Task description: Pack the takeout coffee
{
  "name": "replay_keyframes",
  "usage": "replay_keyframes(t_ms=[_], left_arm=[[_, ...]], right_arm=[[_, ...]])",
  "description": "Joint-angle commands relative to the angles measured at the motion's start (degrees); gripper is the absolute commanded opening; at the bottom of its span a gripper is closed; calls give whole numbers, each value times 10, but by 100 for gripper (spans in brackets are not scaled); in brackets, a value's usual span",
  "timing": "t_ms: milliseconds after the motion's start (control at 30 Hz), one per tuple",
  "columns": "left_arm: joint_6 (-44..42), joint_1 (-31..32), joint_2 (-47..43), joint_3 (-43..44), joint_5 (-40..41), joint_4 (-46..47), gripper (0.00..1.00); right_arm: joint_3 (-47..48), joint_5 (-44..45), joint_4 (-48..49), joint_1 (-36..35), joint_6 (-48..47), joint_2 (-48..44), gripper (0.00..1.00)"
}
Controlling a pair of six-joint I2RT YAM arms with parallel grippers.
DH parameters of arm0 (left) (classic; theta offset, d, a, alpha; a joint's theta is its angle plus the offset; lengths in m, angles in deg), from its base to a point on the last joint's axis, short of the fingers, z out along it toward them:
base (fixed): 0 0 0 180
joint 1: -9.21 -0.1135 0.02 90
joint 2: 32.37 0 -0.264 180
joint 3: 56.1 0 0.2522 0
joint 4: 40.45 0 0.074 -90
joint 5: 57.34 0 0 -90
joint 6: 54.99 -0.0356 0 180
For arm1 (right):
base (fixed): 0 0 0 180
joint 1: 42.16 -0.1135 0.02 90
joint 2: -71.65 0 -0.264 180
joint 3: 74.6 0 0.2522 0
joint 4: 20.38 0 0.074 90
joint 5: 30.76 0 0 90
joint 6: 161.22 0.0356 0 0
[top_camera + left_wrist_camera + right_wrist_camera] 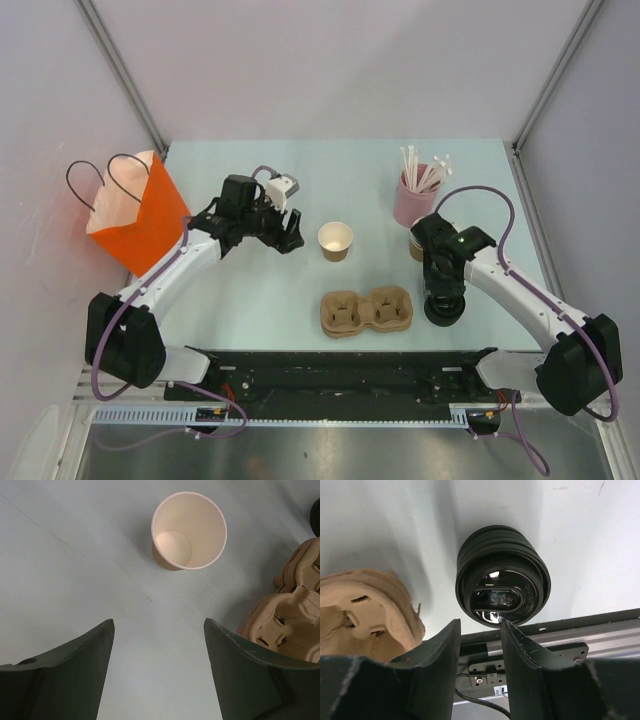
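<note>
Bag point(135, 215) sits well left of the left jaws, inside not visible. Left gripper point(158, 622) is spread wide, holding nothing. Cup point(189, 530) stands upright straight ahead of those jaws, apart from them, lidless and empty. Likely light, thin paper that dents and tips easily, so take it mid-wall with a gentle squeeze, not by the rim. Carrier point(367, 310) lies right of the left jaws and left of the right jaws, both wells empty. Holder point(410, 208) is beyond the right jaws, straws point(420, 170) in it. Right gripper point(480, 622) is half spread, nothing in the gap, tips at the near edge of the stacked lids point(502, 580).
</note>
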Motion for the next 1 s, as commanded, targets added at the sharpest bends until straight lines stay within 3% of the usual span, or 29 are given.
replay_keyframes(t_ms=[0,233,800,967], left_arm=[[5,1,-3,3,-15,4,77],[3,0,-7,4,-17,4,77],[-7,1,-10,9,-8,3,77],[-6,1,-9,9,-8,3,78]], right_arm=[[-29,-17,45,20,7,-11,41],[-39,-18,67,22,-8,9,33],[-69,-11,86,16,-7,30,29],[-77,-23,107,18,-14,39,20]])
